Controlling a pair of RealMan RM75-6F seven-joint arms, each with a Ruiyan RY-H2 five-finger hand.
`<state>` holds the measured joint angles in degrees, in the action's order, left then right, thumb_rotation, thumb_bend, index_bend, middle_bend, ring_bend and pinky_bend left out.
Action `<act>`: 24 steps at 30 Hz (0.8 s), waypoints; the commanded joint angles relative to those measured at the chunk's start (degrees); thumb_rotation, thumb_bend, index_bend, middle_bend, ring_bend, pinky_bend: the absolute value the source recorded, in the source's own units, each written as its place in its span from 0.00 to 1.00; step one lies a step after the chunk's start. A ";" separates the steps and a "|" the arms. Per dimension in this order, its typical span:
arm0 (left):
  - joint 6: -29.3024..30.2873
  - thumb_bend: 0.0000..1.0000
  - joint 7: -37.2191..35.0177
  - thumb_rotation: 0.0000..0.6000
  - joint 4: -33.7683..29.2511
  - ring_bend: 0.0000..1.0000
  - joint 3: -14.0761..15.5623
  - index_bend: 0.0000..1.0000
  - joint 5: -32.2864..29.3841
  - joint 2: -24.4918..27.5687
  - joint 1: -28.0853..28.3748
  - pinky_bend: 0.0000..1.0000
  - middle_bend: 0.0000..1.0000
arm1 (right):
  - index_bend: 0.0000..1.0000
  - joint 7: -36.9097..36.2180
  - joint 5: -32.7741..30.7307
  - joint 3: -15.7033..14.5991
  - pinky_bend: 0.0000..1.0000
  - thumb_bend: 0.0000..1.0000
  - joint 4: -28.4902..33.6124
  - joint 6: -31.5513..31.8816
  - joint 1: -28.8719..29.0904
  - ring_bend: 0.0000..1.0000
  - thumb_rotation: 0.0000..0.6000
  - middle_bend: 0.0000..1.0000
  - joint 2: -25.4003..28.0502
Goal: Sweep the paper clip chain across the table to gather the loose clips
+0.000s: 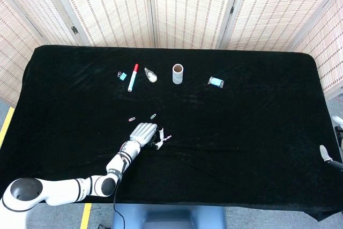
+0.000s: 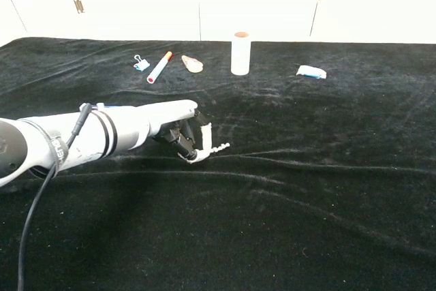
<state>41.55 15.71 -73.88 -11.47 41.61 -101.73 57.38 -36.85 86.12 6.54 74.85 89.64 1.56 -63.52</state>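
The left hand lies palm-down low over the black table, its fingers curled under and pinching the near-left end of the paper clip chain, which trails out to the right of the fingertips along the cloth. Two loose clips, one pink and one green, lie just beyond the hand on its far side, apart from both fingers and chain. Only a sliver of the right hand shows at the right edge, and whether its fingers are spread or closed cannot be told.
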 commanded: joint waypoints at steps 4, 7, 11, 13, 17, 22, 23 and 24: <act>-0.15 0.44 0.34 1.00 -0.08 1.00 0.26 0.52 -0.21 0.11 0.04 1.00 0.96 | 0.12 -0.05 0.07 -0.07 0.00 0.41 0.01 0.02 -0.02 0.00 1.00 0.00 0.03; -0.15 0.44 0.47 1.00 0.11 1.00 0.35 0.52 -0.34 0.02 0.05 1.00 0.96 | 0.12 -0.17 0.09 -0.04 0.00 0.41 -0.01 0.25 -0.11 0.00 1.00 0.00 0.09; -0.59 0.44 0.57 1.00 0.50 1.00 0.52 0.52 -0.45 -0.29 0.19 1.00 0.96 | 0.12 -0.25 0.03 -0.01 0.00 0.41 -0.06 0.27 -0.12 0.00 1.00 0.00 0.08; -0.72 0.44 0.64 1.00 0.73 1.00 0.61 0.52 -0.46 -0.41 0.25 1.00 0.96 | 0.12 -0.27 -0.04 0.00 0.00 0.41 -0.10 0.20 -0.11 0.00 1.00 0.00 0.08; -0.84 0.44 0.72 1.00 1.11 1.00 0.56 0.52 -0.61 -0.55 0.36 1.00 0.96 | 0.12 -0.43 -0.09 0.01 0.00 0.41 -0.22 0.15 -0.11 0.00 1.00 0.00 0.06; -1.00 0.44 1.17 1.00 1.23 1.00 0.79 0.54 -0.93 -0.53 0.50 1.00 0.96 | 0.12 -0.53 -0.09 0.02 0.00 0.41 -0.31 0.21 -0.13 0.00 1.00 0.00 0.04; -1.00 0.44 1.30 1.00 1.27 1.00 0.86 0.56 -1.06 -0.55 0.53 1.00 0.96 | 0.12 -0.51 -0.08 0.01 0.00 0.41 -0.33 0.19 -0.12 0.00 1.00 0.00 0.03; -0.94 0.44 1.45 1.00 1.32 1.00 0.90 0.57 -1.18 -0.58 0.56 1.00 0.96 | 0.12 -0.52 -0.08 0.00 0.00 0.41 -0.34 0.17 -0.11 0.00 1.00 0.00 0.02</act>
<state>40.58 17.13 -72.59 -10.59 40.47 -102.29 57.91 -37.37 86.04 6.55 74.51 89.80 1.45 -63.51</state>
